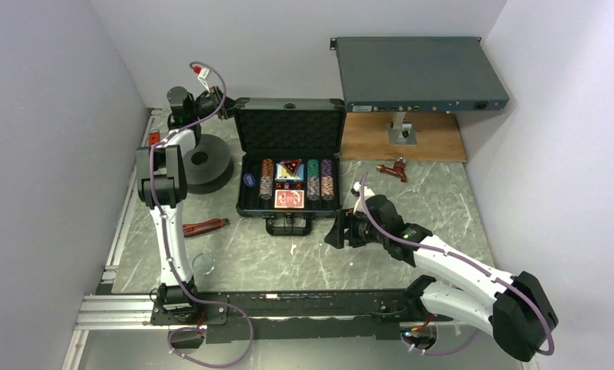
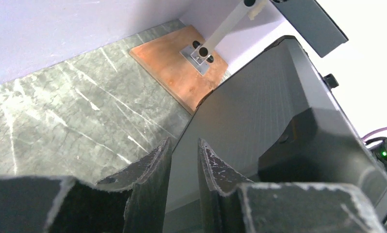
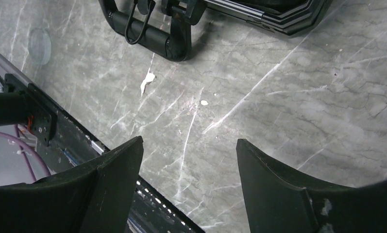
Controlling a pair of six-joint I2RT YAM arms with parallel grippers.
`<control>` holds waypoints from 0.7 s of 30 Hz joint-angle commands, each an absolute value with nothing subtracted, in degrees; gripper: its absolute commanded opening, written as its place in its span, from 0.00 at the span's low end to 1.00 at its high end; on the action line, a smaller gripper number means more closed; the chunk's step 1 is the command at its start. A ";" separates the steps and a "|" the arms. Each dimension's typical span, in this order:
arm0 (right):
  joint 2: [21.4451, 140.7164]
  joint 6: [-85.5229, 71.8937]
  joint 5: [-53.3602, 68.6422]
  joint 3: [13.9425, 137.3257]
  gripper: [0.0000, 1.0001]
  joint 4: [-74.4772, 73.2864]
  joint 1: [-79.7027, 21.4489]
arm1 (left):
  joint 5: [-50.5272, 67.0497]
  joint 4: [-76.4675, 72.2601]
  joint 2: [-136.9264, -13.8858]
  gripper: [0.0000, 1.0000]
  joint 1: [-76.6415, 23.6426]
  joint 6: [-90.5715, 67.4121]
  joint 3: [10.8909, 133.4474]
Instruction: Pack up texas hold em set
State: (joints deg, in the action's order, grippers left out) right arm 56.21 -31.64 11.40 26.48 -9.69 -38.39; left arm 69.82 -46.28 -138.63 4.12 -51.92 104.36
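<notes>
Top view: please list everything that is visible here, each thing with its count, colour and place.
case: 1, black, table centre, open, lid upright
chip stacks: several, striped, inside case
deck: 1, red, case front middle
marker: 1 seen, red-black, case back middle
button: 1, blue, case left compartment
spool: 1, dark grey, left of case
pliers: 1, red handles, front left of case
box: 1, grey, far right, raised
board: 1, wooden, under box
small tool: 1, red, in front of board
table: 1, grey marble
left hand: 1, black, at lid's left edge
right hand: 1, black, open, right of case handle
</notes>
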 commanded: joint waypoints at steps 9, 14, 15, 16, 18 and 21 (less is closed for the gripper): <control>48.87 -32.67 12.69 25.99 0.73 -12.82 -38.31 | 76.17 -46.05 -129.83 0.21 4.45 -47.90 98.37; 47.59 -33.19 13.03 25.12 0.73 -13.73 -38.32 | 75.77 -46.34 -125.27 0.21 4.90 -47.09 94.14; 47.37 -33.20 13.21 25.05 0.73 -13.86 -38.32 | 76.00 -45.17 -124.53 0.21 4.93 -46.09 93.71; 47.10 -33.20 13.29 24.98 0.73 -14.00 -38.32 | 76.33 -43.66 -123.72 0.22 4.91 -44.87 93.31; 46.72 -33.28 13.21 24.96 0.73 -14.55 -38.31 | 76.44 -40.63 -122.15 0.22 5.00 -42.36 92.42; 45.41 -33.46 13.10 24.83 0.73 -15.30 -38.33 | 76.43 -37.90 -119.72 0.22 5.01 -39.47 90.37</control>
State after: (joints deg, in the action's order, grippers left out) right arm 47.57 -32.67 12.56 24.77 -14.66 -38.39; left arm 74.17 -40.84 -126.21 4.99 -45.50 92.01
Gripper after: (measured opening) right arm 0.733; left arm 0.217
